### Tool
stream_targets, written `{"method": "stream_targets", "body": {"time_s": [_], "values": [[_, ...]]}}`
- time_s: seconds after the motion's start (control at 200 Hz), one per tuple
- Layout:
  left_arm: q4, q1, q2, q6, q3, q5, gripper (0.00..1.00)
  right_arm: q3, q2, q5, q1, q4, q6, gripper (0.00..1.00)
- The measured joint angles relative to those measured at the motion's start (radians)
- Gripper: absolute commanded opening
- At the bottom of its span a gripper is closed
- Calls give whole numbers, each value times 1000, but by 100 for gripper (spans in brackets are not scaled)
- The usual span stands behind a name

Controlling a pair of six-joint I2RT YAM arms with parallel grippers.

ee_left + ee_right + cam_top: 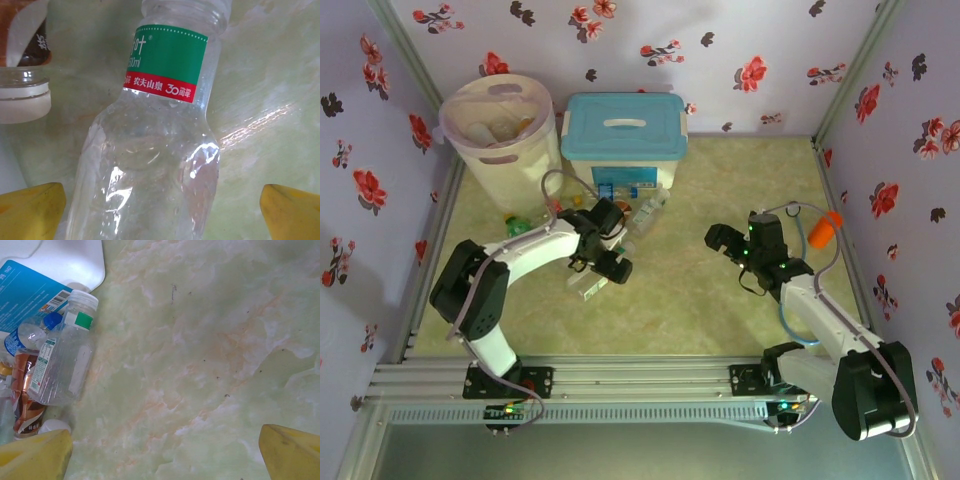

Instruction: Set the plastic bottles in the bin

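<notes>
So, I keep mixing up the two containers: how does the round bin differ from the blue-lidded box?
The bin is round, the box rectangular. The bin stands open with a pale liner; the box is shut under its lid. Both stand side by side at the back of the table.

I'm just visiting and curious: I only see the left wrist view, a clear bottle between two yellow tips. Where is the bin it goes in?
Observer: The bin stands at the far left corner of the table, beside a blue-lidded box.
Operator: Is the other arm busy?
Observer: No, the right gripper hangs open over bare table, holding nothing.
Operator: Any more bottles?
Observer: Yes, several bottles lie in front of that box, near the left gripper.
</notes>
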Motion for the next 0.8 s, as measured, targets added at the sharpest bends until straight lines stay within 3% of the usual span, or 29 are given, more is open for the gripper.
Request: {"method": "stream_targets", "body": {"time_s": [0.41,0.8], "values": [[-10,-14,45,-5,16,-8,72,0,0,-2,0,0,0,97],[-98,-22,44,25,128,-19,57,0,0,-19,0,6,0,98]]}}
